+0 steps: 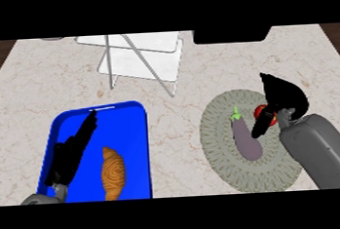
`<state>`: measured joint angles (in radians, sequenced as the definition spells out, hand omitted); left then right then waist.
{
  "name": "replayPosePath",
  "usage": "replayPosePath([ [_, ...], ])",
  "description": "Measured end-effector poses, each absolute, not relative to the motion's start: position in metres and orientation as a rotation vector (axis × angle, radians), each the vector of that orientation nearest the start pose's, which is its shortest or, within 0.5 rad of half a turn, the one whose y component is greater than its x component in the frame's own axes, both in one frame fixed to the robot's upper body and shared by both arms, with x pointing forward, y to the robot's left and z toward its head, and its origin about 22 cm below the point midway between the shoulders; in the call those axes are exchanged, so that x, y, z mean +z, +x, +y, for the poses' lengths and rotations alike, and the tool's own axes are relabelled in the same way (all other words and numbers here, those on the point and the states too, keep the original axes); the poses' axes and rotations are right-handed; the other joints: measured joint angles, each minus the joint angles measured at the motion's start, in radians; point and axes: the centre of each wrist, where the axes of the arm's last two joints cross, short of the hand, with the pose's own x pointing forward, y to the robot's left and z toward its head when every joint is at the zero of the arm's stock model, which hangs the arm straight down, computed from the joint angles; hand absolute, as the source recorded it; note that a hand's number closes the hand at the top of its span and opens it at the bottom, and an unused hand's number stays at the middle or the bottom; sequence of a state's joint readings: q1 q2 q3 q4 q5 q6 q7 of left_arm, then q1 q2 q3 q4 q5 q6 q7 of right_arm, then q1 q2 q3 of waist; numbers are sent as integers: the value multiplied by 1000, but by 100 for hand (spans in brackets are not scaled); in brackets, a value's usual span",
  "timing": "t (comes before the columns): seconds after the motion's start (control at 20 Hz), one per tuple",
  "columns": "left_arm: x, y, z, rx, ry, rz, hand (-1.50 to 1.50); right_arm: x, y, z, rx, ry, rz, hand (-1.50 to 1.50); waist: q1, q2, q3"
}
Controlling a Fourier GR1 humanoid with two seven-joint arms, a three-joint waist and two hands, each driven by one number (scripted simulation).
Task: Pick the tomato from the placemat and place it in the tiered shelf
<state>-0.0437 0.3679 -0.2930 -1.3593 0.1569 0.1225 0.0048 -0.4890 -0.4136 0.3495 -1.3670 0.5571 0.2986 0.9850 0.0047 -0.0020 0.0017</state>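
The tomato [260,112] lies on the round woven placemat [221,148] at the right, mostly covered by my right hand [285,96]. That hand hangs over it with its fingers stretched toward the far side and its thumb [262,127] crossing in front of the tomato, not closed round it. A purple eggplant [248,140] lies just left of the tomato on the same mat. The white wire tiered shelf [142,57] stands at the back centre. Over the blue tray my left hand [68,153] rests with straight fingers, holding nothing.
A blue tray [131,138] at the front left carries a croissant [114,172]. A dark object [231,34] sits at the counter's back edge, right of the shelf. Bare marble counter [174,131] separates tray and placemat.
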Motion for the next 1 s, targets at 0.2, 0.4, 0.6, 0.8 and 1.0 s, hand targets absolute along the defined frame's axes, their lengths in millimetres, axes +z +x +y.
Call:
replayPosePath([
  [0.2, -32, 238, 267, -282, 110, -1338, 0, 84, 334, -209, 920, -964, -651, -150, -1, 0, 0],
  [0.4, -31, 242, 269, -287, 109, -1331, 0, 75, 335, -214, 931, -988, -616, -150, -2, 0, 0],
  [0.6, -31, 240, 266, -283, 107, -1326, 0, 63, 331, -219, 945, -993, -582, -150, -2, 0, -1],
  [0.8, -31, 242, 263, -289, 113, -1329, 0, 59, 336, -222, 951, -1008, -555, -150, -2, 0, -2],
  [1.0, -34, 237, 263, -287, 112, -1340, 0, 49, 339, -224, 963, -1016, -529, -150, -2, -2, -3],
])
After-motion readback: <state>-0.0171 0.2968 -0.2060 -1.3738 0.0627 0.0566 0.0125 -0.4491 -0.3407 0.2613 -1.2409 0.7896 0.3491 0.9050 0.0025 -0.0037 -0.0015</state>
